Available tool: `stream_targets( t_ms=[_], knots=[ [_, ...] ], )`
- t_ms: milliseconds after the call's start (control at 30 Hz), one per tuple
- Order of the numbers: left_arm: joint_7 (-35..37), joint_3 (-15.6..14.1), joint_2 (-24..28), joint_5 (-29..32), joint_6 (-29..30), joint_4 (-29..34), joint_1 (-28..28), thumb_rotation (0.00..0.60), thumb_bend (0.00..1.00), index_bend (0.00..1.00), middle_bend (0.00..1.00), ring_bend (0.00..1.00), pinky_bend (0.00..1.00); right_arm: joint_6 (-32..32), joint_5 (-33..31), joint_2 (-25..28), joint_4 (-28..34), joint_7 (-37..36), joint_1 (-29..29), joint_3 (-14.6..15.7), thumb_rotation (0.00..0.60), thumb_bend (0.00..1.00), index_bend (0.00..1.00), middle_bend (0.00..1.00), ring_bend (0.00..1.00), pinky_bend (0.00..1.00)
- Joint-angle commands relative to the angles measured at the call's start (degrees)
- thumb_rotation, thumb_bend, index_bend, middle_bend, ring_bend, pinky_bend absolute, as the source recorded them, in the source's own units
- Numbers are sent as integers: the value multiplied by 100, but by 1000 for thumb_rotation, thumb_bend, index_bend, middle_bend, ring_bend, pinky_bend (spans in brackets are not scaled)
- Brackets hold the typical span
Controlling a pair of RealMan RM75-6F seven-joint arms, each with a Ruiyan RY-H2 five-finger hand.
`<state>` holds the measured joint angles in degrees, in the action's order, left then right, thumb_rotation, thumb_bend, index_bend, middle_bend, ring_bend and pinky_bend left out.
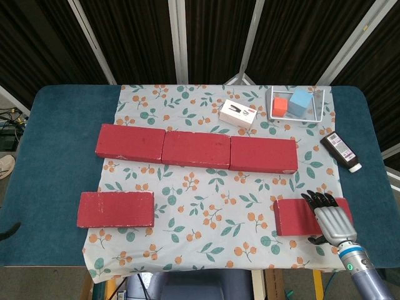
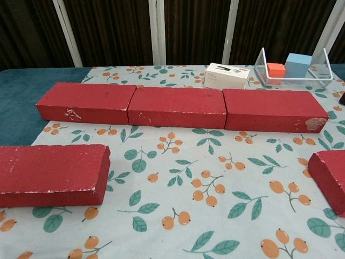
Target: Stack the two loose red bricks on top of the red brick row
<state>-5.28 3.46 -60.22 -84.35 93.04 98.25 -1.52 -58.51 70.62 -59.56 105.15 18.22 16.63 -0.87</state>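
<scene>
Reaching over the right loose red brick (image 1: pixel 303 216), the right hand (image 1: pixel 329 218) lies palm-down, fingers spread, grasping nothing.

Blue worktop (image 1: pixel 56 156) under a floral cloth (image 1: pixel 219 200). Dark curtain (image 1: pixel 137 37) along 12 o'clock, crossed by slanting pale metal bars (image 1: pixel 178 37). Tan floor (image 1: pixel 7 147) and cables (image 1: pixel 11 119) at 9 o'clock. Grey chair (image 1: pixel 200 286) edge at 6 o'clock. Even light.

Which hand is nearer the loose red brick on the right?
Right. The right hand lies over the right loose brick's end; only a fingertip of the left hand is in view, at the left edge.
</scene>
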Motion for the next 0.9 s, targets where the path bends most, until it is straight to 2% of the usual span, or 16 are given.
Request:
stream_targets(
  t_ms=[33, 433, 900],
  knots=[
    [-44, -5, -14, -14, 5, -1, -2, 600, 0, 47, 13, 0, 138, 42, -106, -99, -97, 84, 45, 7, 600, 80, 0, 0, 0, 0],
    [-269, -25, -61, -125, 168, 66, -63, 600, 0, 47, 13, 0, 138, 239, -491, -310, -505, 294, 201, 23, 600, 79, 0, 0, 0, 0],
    [-507, -24, -126, -114, 107, 111, -33, 600, 0, 47, 13, 0, 138, 359, -541, -500, -774, 263, 343, 48, 600, 80, 0, 0, 0, 0]
  ],
)
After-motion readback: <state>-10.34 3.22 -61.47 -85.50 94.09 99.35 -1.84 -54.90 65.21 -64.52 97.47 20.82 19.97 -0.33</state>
